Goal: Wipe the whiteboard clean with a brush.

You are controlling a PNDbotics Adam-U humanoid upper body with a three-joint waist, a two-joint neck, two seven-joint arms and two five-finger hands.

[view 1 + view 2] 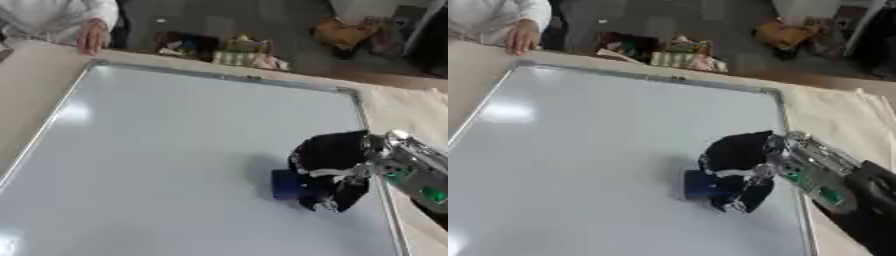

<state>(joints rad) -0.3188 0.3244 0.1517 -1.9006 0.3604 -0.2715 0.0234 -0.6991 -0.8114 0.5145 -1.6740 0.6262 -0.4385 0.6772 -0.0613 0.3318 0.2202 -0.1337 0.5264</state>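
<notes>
Right hand (328, 167) presses brush (285, 184) near whiteboard's (175, 150) right edge.

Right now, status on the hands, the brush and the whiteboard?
Right robot hand curled round small blue brush, pressed on large silver-framed whiteboard near its right edge. Left robot hand not in view. No marks visible on board; nothing blocking.

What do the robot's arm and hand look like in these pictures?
Only the right arm shows. Its hand is black and rounded, with pale silver parts along the fingers. The forearm behind it is silver metal with small green patches, and turns black nearer the picture's edge.
</notes>
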